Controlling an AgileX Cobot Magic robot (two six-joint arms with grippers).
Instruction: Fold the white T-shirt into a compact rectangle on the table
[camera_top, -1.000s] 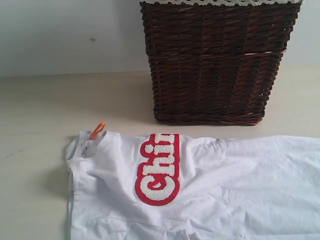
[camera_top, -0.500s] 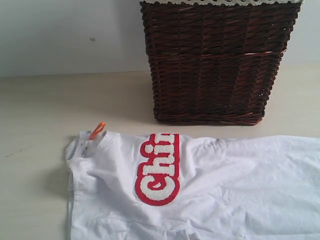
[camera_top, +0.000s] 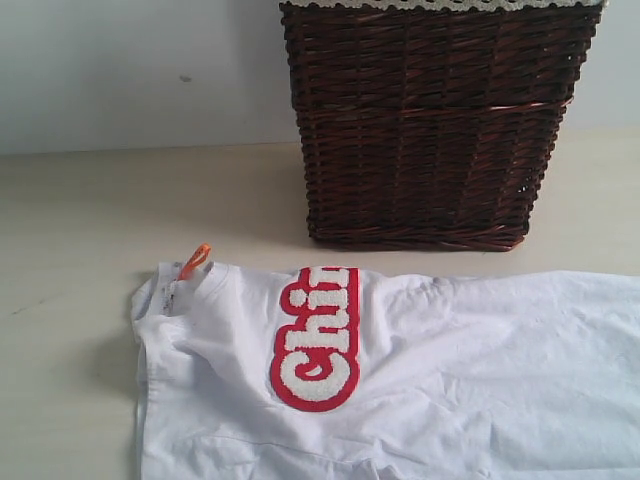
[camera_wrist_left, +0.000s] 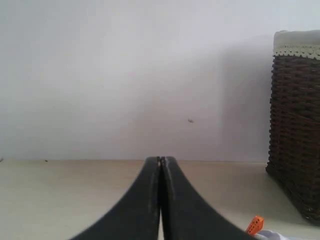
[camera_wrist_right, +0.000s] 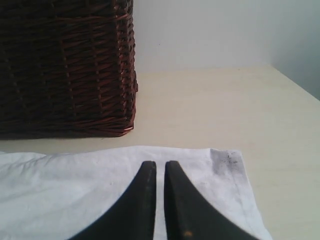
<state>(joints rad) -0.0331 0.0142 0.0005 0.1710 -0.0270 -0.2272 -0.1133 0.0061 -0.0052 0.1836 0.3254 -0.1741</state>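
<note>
The white T-shirt (camera_top: 450, 370) lies spread on the table (camera_top: 120, 200), partly folded, so its red patch (camera_top: 318, 340) shows only "Chin". Its orange neck tag (camera_top: 195, 260) sticks up at the left. Neither gripper shows in the exterior view. My left gripper (camera_wrist_left: 161, 161) is shut with nothing between its fingers, over bare table (camera_wrist_left: 60, 195); the orange tag (camera_wrist_left: 255, 225) sits off to its side. My right gripper (camera_wrist_right: 160, 164) hangs over the shirt (camera_wrist_right: 60, 190) near a hem corner, its jaws a narrow gap apart and nothing held.
A dark brown wicker basket (camera_top: 430, 120) with a lace-trimmed rim stands on the table behind the shirt, close to its far edge; it also shows as the basket (camera_wrist_right: 65, 65) and basket (camera_wrist_left: 295, 130). A pale wall runs behind. A grey smudge (camera_wrist_right: 225, 160) marks the shirt's corner.
</note>
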